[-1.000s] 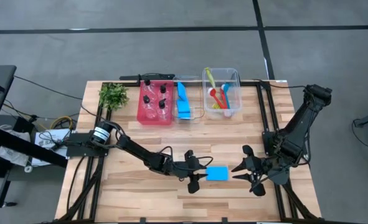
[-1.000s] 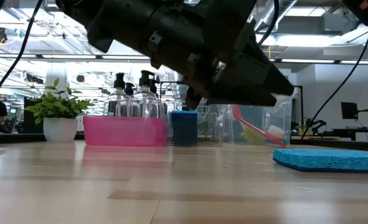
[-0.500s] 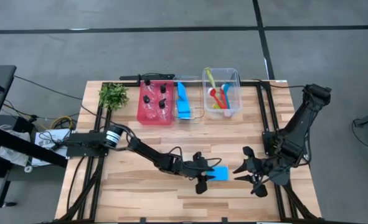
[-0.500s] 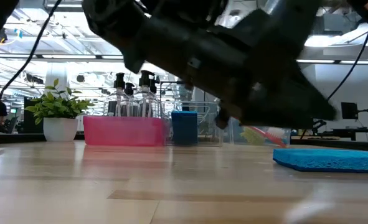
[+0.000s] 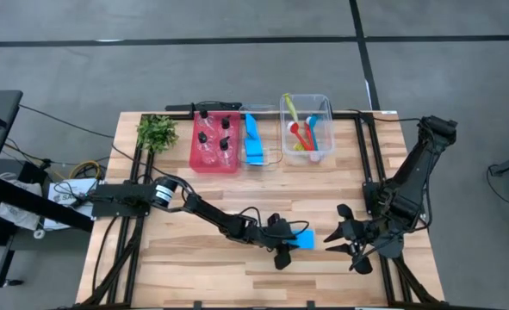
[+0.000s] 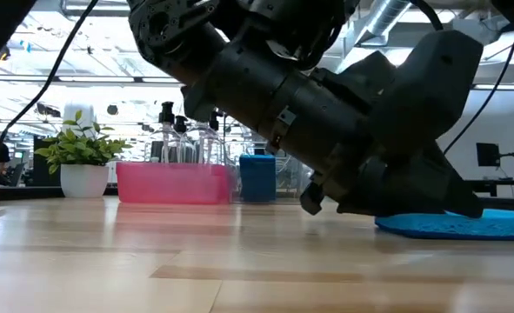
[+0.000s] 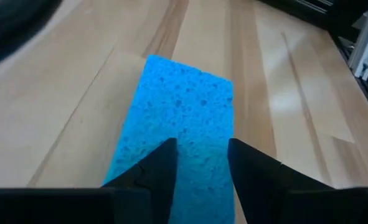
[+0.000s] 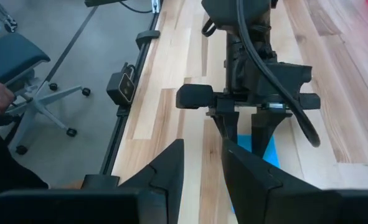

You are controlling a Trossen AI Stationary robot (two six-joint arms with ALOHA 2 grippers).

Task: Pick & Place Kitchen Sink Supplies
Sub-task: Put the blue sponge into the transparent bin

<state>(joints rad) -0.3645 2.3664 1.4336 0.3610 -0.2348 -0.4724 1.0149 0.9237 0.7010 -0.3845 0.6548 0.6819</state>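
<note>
Sponge [image 5: 303,240] lies on the table [image 5: 176,263] between both grippers; bins [image 5: 214,145] stand along the far edge.

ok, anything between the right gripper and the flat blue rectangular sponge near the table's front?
Nothing: in the high view, only bare wood separates the right gripper from the flat blue rectangular sponge.

Open wood across the middle of the surface [image 5: 194,194], between the back row and the arms. Back edge blocked by plant [image 5: 156,132], red bin [image 5: 214,163] and clear bin [image 5: 307,102]. Near the front edge, left tool [image 5: 290,245] low over the blue sponge [image 5: 304,238], right tool [image 5: 342,239] just beside; narrow gap only.
</note>
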